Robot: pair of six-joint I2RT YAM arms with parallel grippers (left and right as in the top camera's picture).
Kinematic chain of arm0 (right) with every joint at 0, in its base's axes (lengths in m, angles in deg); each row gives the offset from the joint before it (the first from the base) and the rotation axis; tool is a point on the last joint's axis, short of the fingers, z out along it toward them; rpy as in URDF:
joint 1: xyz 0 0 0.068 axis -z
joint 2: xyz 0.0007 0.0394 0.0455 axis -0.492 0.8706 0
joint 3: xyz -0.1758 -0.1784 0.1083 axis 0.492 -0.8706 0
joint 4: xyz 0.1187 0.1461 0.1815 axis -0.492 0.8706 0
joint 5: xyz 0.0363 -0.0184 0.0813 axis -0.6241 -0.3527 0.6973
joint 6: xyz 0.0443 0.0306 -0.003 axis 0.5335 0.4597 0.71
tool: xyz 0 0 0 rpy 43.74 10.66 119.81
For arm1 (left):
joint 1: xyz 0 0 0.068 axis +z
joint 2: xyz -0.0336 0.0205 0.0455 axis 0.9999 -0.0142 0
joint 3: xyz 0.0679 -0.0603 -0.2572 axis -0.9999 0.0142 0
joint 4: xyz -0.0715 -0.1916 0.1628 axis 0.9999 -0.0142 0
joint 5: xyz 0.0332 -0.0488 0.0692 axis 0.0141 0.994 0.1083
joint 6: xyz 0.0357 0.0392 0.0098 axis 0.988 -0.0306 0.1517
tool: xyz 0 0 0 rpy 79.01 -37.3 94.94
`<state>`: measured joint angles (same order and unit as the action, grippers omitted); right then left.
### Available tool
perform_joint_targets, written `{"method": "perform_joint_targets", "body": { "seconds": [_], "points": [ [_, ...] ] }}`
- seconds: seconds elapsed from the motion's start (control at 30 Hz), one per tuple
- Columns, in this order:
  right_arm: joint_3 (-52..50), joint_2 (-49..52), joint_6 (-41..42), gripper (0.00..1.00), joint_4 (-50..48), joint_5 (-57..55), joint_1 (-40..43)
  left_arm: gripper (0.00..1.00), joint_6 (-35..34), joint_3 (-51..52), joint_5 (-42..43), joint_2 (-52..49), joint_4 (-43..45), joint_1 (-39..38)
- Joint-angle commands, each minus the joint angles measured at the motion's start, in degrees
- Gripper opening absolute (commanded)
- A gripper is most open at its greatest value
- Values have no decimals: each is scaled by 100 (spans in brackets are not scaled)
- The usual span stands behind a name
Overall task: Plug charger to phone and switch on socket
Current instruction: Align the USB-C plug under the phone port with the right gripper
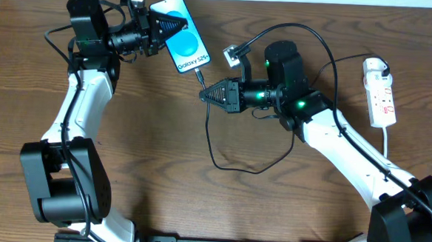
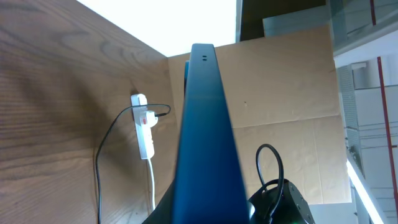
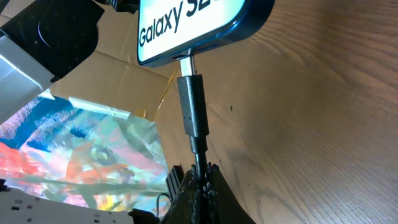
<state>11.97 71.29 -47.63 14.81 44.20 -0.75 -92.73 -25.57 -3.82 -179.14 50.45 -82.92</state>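
Note:
My left gripper (image 1: pixel 155 30) is shut on the phone (image 1: pixel 180 35), blue screen with "Galaxy" text, and holds it tilted above the table at the back. In the left wrist view the phone (image 2: pixel 202 137) shows edge-on. My right gripper (image 1: pixel 205 95) is shut on the charger cable (image 3: pixel 199 163) just behind its black connector (image 3: pixel 190 106). The connector's metal tip is at the phone's bottom port (image 3: pixel 186 57) and looks inserted. The cable (image 1: pixel 221 160) loops over the table. The white socket strip (image 1: pixel 379 92) lies at the right, with the white plug (image 1: pixel 376 68) at its far end.
The socket strip also shows in the left wrist view (image 2: pixel 144 127) with its white lead. A small white and black camera is mounted on the right arm. Brown cardboard (image 2: pixel 280 93) stands at the table's left and right sides. The table's far edge (image 1: pixel 318 3) is close behind the phone.

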Motion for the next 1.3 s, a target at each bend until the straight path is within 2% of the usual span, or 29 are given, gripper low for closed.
{"method": "perform_joint_targets", "body": {
  "seconds": [0.0,1.27],
  "points": [
    [9,-131,15,1,-59,31,-20,7,164,-66,98,31,46,-24],
    [9,-131,13,1,101,221,-9,7,232,-66,-9,31,46,144]
  ]
}}
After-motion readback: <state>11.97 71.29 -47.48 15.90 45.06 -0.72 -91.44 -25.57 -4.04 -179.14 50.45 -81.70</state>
